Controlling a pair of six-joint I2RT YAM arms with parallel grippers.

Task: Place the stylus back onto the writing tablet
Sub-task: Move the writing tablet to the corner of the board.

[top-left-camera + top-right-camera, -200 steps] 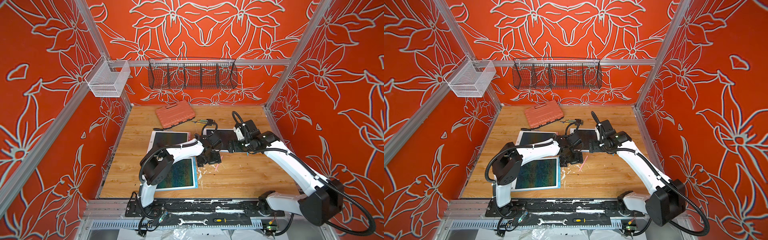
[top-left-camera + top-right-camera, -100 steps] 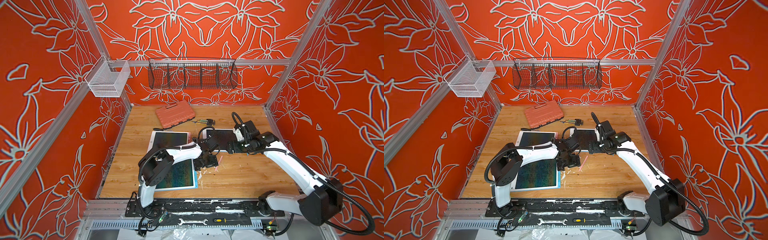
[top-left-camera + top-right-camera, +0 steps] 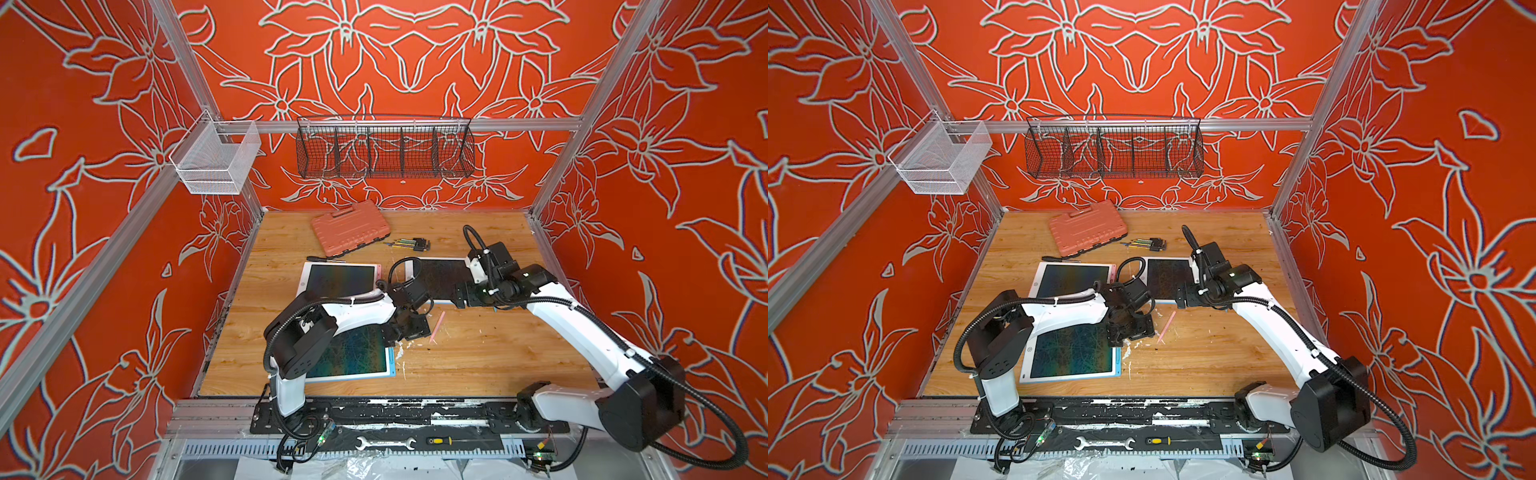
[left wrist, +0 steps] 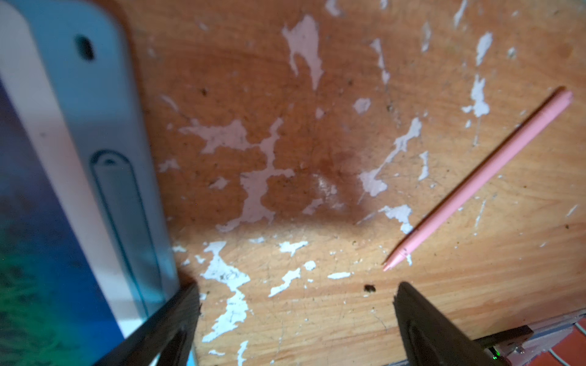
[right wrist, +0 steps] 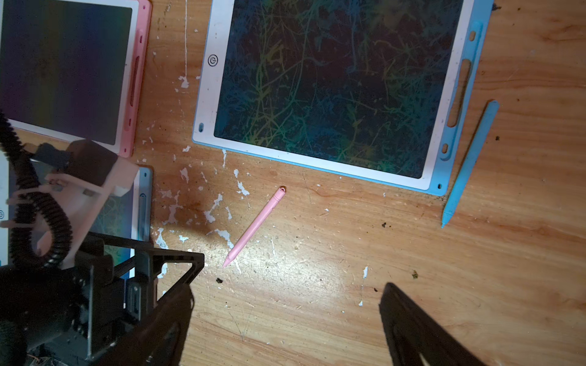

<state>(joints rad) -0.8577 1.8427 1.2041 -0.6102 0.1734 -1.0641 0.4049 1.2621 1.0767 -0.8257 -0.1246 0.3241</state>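
Note:
A pink stylus (image 3: 438, 326) (image 3: 1167, 326) lies loose on the wooden table. It is in the left wrist view (image 4: 478, 180) and in the right wrist view (image 5: 255, 226). My left gripper (image 3: 409, 328) (image 4: 296, 304) hangs open and empty over bare wood, between that stylus and the front blue-edged writing tablet (image 3: 353, 353), whose pen slot (image 4: 123, 221) holds a blue stylus. My right gripper (image 3: 461, 293) (image 5: 285, 304) is open and empty above the table, by a second blue-edged tablet (image 5: 336, 85). A blue stylus (image 5: 469, 164) lies beside that tablet's slotted edge.
A pink-edged tablet (image 3: 340, 280) lies at the back left of the group. Behind it are an orange tool case (image 3: 349, 226) and a bunch of hex keys (image 3: 409, 244). A black wire basket (image 3: 384, 147) and a white mesh bin (image 3: 216, 160) hang on the frame.
My left gripper has slid a little toward the table's front, staying open. The right arm has hardly moved. The pink stylus lies where it was.

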